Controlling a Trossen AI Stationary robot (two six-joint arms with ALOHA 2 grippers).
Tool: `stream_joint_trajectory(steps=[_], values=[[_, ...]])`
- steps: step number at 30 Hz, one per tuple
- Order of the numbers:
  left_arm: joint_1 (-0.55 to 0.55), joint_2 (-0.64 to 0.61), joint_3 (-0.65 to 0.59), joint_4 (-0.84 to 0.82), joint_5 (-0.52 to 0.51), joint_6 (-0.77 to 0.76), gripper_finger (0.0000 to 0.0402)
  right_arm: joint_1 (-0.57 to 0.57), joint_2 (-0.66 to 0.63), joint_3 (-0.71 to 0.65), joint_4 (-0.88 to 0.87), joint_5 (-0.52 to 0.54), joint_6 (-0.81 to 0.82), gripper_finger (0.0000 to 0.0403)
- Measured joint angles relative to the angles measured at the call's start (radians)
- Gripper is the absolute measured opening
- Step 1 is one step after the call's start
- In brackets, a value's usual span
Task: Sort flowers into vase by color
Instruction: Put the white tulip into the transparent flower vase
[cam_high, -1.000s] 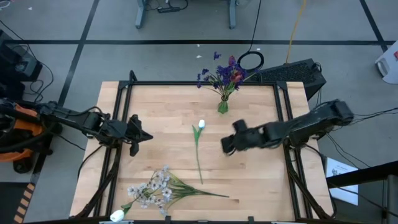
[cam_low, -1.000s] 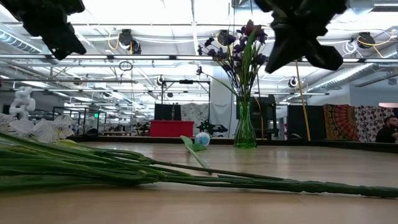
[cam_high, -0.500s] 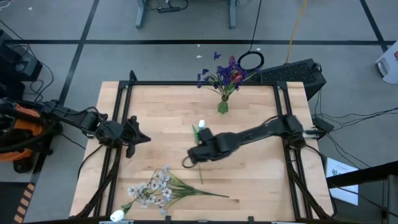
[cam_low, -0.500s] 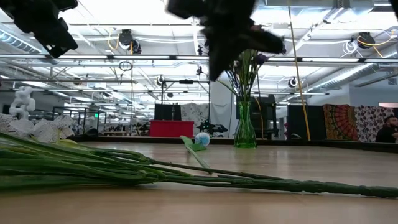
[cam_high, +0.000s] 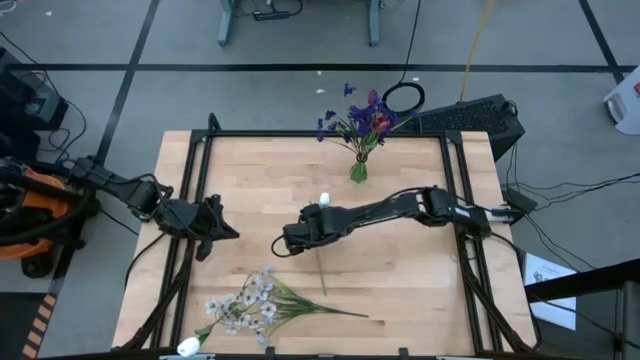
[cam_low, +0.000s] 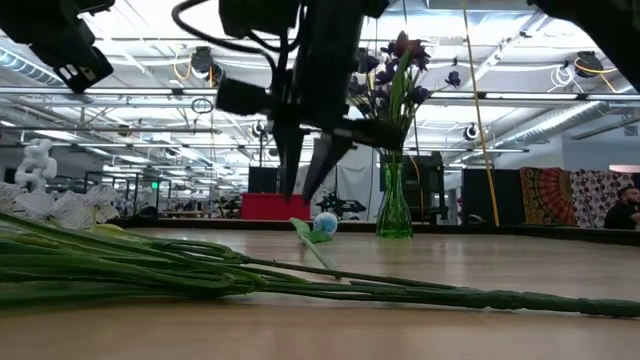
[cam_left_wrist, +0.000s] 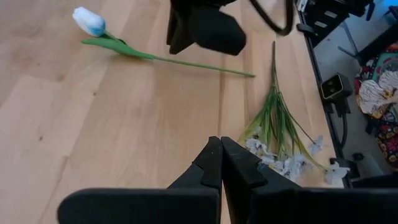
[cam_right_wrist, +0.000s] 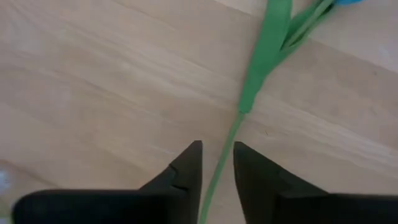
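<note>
A white tulip (cam_high: 323, 201) lies on the wooden table, its thin green stem (cam_high: 320, 255) running toward the near edge. My right gripper (cam_high: 281, 243) hangs over the table's middle, fingers pointing down and narrowly open (cam_low: 298, 195). In the right wrist view the stem (cam_right_wrist: 249, 81) shows between the fingers (cam_right_wrist: 217, 146). A green glass vase (cam_high: 358, 172) at the far edge holds purple-blue sprays and a dark red bud (cam_high: 362, 118). A white blossom spray (cam_high: 245, 300) lies at the near left. My left gripper (cam_high: 228, 233) hovers shut at the table's left (cam_left_wrist: 221, 140).
A black frame rail (cam_high: 190, 200) runs along the table's sides. The white spray's long stems (cam_low: 200, 270) lie across the near part of the table. Bare wood (cam_high: 410, 280) lies to the right of the tulip.
My right gripper has swept from the table's right side toward the left, past the tulip, and come down over its stem with the fingers now pointing down. My left gripper has drifted a little toward the near edge. The flowers have stayed where they were.
</note>
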Motion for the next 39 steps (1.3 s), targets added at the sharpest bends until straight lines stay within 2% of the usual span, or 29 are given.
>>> stream_joint_trajectory(steps=[5, 10, 14, 18, 21, 24, 27, 31, 35, 39], values=[[-0.014, 0.005, 0.000, 0.000, -0.001, 0.001, 0.0006, -0.003, 0.032, 0.000, 0.001, -0.017, 0.000, 0.0115], [-0.014, 0.007, 0.000, -0.004, -0.002, 0.008, 0.0006, -0.008, 0.071, 0.000, -0.002, -0.100, 0.025, 0.0111], [-0.014, 0.009, 0.000, -0.004, -0.005, 0.009, 0.0006, -0.005, 0.091, 0.000, -0.001, -0.122, 0.018, 0.0082], [-0.014, 0.011, 0.000, -0.003, -0.026, 0.009, 0.0006, 0.006, 0.089, 0.001, -0.006, -0.120, -0.024, 0.0015], [-0.014, 0.012, 0.000, 0.014, -0.053, 0.003, 0.0006, 0.018, 0.066, -0.003, 0.005, -0.101, -0.063, 0.0010], [-0.014, 0.011, 0.000, 0.056, -0.073, 0.003, 0.0006, 0.031, -0.004, -0.003, 0.045, -0.025, -0.098, 0.0004], [-0.013, 0.014, 0.000, 0.131, -0.118, 0.024, 0.0006, 0.052, -0.094, -0.001, 0.071, 0.135, -0.113, 0.0004], [-0.013, 0.023, 0.000, 0.269, -0.155, 0.150, 0.0017, 0.078, -0.206, -0.002, 0.101, 0.349, -0.174, 0.0002], [-0.013, 0.041, 0.000, 0.447, -0.165, 0.280, 0.0065, 0.104, -0.311, 0.000, 0.205, 0.507, -0.316, 0.0002], [-0.012, 0.070, 0.000, 0.670, -0.179, 0.356, 0.0131, 0.119, -0.339, 0.000, 0.430, 0.530, -0.579, 0.0001]])
